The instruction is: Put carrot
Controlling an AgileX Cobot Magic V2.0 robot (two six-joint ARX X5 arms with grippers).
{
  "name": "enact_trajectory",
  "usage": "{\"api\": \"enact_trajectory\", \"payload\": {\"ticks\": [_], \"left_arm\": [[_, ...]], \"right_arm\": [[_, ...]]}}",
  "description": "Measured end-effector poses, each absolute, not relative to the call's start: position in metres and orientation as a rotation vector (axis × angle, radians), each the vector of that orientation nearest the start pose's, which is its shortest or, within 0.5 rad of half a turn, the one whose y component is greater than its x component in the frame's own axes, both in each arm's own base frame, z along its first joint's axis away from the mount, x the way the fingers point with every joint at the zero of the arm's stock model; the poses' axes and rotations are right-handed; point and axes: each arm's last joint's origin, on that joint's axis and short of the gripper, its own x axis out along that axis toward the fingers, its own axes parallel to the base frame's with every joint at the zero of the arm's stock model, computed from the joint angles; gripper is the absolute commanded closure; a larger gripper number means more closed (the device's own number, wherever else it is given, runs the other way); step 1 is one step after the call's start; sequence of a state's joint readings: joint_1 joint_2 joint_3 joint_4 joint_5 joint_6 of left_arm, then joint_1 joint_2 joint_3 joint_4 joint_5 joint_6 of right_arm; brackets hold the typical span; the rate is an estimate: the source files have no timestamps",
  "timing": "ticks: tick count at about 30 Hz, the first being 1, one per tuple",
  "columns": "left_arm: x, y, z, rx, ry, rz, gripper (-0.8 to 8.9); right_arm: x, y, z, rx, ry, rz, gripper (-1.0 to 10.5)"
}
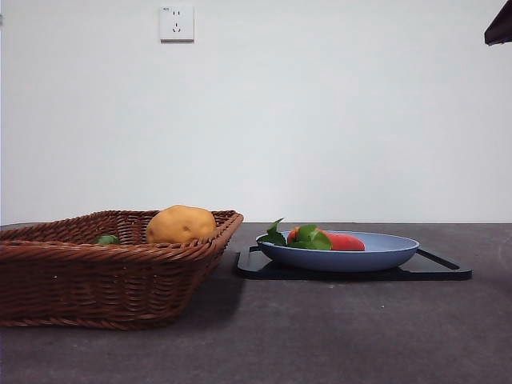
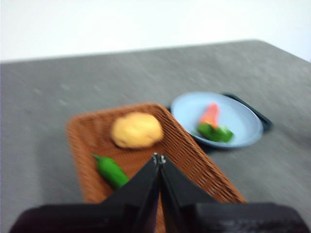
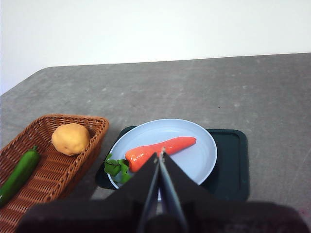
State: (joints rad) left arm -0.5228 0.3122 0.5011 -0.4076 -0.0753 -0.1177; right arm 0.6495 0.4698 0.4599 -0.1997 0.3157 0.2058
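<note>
The carrot lies on its side in the blue plate, its green leaves hanging over the plate's rim. In the front view the carrot shows just above the plate rim, leaves toward the basket. My right gripper is shut and empty, raised above the near side of the plate. My left gripper is shut and empty too, high over the wicker basket. In the front view only a dark arm tip shows at the top right corner.
The plate sits on a dark tray. The brown wicker basket stands left of it and holds a yellow-brown potato and a green pepper. A wall socket is on the back wall.
</note>
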Motion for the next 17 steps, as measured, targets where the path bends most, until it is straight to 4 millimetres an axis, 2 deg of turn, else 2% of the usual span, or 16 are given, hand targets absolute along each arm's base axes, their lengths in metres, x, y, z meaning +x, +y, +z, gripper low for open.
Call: {"api": "enact_trajectory", "payload": {"ticks": [5,12,17], "left_arm": [[0.072,-0.024,0.271,-0.044,0.071,-0.276,8.05],[0.077,-0.005,0.231,-0.030,0.071,-0.015,8.05],[0.081,0.002,0.204,-0.029,0.120,0.079,8.05]], "right_arm": [[0.104,0.067,0.261,0.105,0.220,0.311,9.4],[0.104,0.067,0.261,0.105,0.220,0.311,9.4],[0.104,0.067,0.261,0.105,0.220,0.311,9.4]]}}
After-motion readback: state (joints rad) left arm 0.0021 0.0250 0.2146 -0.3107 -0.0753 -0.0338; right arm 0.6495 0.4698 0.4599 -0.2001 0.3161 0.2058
